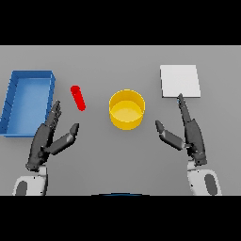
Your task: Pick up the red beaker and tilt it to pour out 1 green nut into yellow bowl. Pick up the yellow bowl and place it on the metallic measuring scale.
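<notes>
The red beaker (78,98) stands as a slim red cylinder left of centre, leaning in the view. Right of it sits the yellow bowl (127,109), round and open-topped; I see no nut inside it. The metallic measuring scale (180,81) is a pale square plate at the back right. My left hand (46,139) hovers below and left of the beaker, fingers straight, thumb spread, holding nothing. My right hand (190,132) is right of the bowl and just below the scale, fingers straight and pointing toward the scale, thumb out toward the bowl.
A blue tray (28,100) with raised walls lies at the far left, beside my left hand.
</notes>
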`<action>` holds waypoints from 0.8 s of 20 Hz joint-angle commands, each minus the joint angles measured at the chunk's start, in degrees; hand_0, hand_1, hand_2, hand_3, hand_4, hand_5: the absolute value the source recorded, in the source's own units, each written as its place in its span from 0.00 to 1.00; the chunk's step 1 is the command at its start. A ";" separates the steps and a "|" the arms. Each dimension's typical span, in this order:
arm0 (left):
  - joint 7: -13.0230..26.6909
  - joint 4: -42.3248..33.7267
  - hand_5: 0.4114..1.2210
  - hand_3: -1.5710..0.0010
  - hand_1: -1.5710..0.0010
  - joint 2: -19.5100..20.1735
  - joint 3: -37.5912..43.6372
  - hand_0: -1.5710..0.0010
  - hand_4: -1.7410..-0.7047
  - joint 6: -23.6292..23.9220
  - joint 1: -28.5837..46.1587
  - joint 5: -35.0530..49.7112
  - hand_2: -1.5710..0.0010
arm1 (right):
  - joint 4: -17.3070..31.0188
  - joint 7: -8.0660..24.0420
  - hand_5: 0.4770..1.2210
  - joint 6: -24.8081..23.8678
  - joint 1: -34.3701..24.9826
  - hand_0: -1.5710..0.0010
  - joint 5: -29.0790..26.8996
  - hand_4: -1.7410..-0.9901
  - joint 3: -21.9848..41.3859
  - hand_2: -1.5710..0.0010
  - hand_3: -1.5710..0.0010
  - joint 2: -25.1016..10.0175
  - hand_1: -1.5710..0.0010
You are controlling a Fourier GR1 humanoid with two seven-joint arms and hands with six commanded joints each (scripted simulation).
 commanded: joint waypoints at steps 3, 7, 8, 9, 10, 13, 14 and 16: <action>1.98 3.81 0.29 1.00 1.00 0.64 1.78 1.00 0.58 -0.20 -3.96 0.95 1.00 | -0.09 -1.21 0.20 1.01 -0.32 1.00 -1.26 0.77 -0.27 1.00 1.00 -0.25 1.00; 0.70 12.68 0.29 1.00 1.00 0.31 3.31 1.00 0.55 -0.69 -9.39 1.17 1.00 | -0.48 -1.59 0.20 2.54 0.68 1.00 -3.79 0.71 -0.83 1.00 1.00 -0.10 1.00; -0.34 15.14 0.29 1.00 1.00 0.26 4.00 1.00 0.54 -0.71 -10.87 1.39 1.00 | -0.42 -1.77 0.20 2.28 0.56 1.00 -3.27 0.70 -0.34 1.00 1.00 0.33 1.00; -0.66 17.45 0.29 1.00 1.00 0.23 4.23 1.00 0.54 -0.47 -12.56 0.85 1.00 | -0.23 -1.36 0.20 2.33 -0.26 1.00 -3.94 0.70 -1.03 1.00 1.00 0.12 1.00; -1.41 20.15 0.29 1.00 1.00 0.51 4.98 1.00 0.54 -0.20 -14.93 0.60 1.00 | -0.19 -1.47 0.20 2.46 0.08 1.00 -3.77 0.69 -0.93 1.00 1.00 -0.07 1.00; -3.59 26.40 0.28 1.00 1.00 0.52 5.95 1.00 0.54 -0.41 -19.71 0.37 1.00 | -0.70 -1.30 0.20 2.85 0.12 1.00 -4.00 0.68 -0.65 1.00 1.00 0.05 1.00; -4.40 27.77 0.28 1.00 1.00 0.74 6.26 1.00 0.54 -0.69 -21.22 0.48 1.00 | -0.78 -1.95 0.20 3.09 0.87 1.00 -4.20 0.68 -1.05 1.00 1.00 -0.57 1.00; -5.09 30.73 0.29 1.00 1.00 0.67 6.69 1.00 0.52 -1.12 -23.78 0.62 1.00 | -0.34 -0.94 0.20 2.43 -0.15 1.00 -3.48 0.70 -1.05 1.00 1.00 -0.43 1.00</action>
